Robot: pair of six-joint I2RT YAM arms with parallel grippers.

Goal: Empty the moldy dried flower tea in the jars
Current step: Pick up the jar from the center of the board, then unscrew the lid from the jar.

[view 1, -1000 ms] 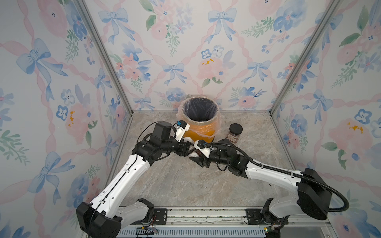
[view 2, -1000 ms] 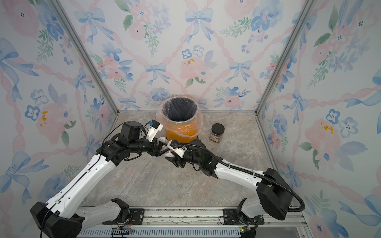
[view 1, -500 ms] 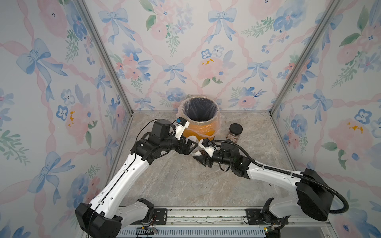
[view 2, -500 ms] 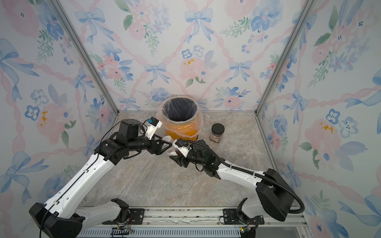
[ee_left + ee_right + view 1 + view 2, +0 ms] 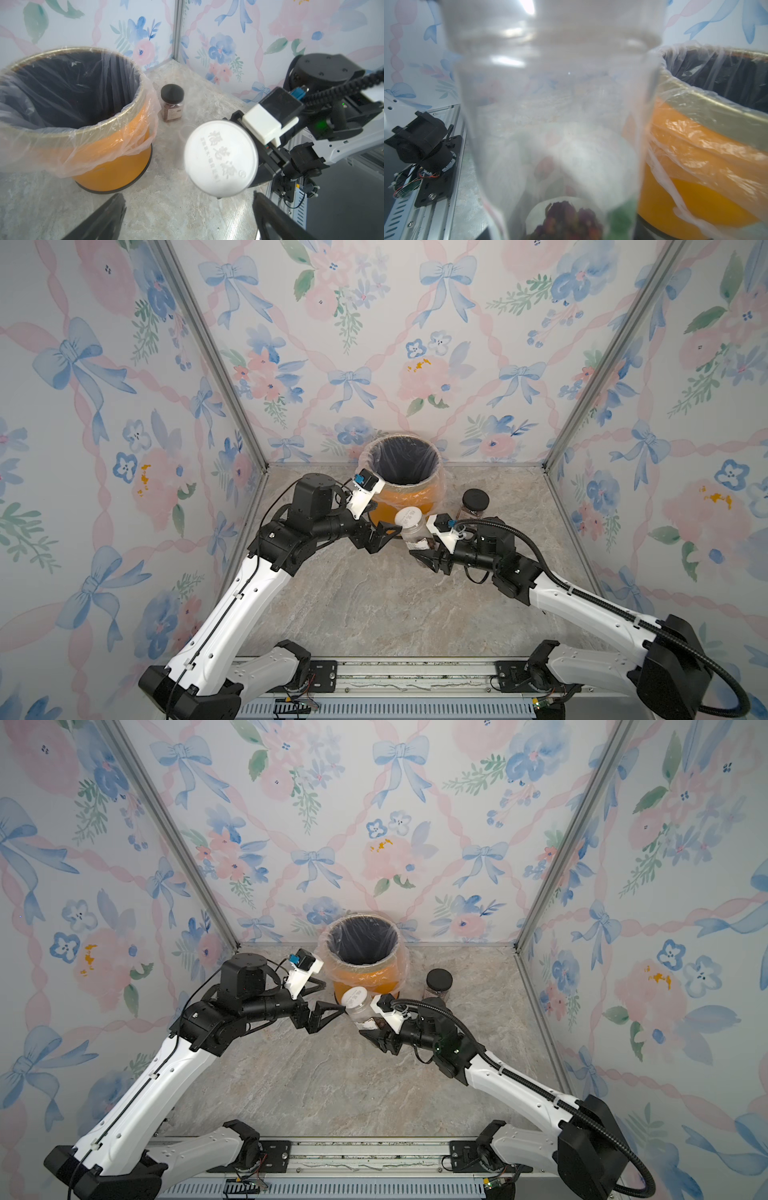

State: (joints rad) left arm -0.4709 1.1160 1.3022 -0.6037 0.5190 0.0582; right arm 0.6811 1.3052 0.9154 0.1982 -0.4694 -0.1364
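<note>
**Left wrist view: small round clear jar with a white lid [image 5: 221,159] held closed, nothing emptied**

That jar is grasped low on its body by the right gripper [image 5: 423,549]. It is tilted, with the lid turned toward the left gripper [image 5: 383,537], whose jaws are spread wide just short of the lid, with nothing touched. Reddish-brown dried flower tea [image 5: 566,220] is seen through the clear wall, lying at the jar's bottom.

A squarish clear jar with a black lid [image 5: 475,506] is set upright and closed, with brown tea inside, near the orange bin lined with clear plastic [image 5: 401,506].

The work is judged to be at its start. No lid is seen to be off, so unscrewing and tipping remain for each jar.

A third jar cannot be made out for certain. Only a faint translucent shape [image 5: 188,133] is glimpsed behind the white lid. Whether anything lies in the bin's dark inside cannot be told.
</note>
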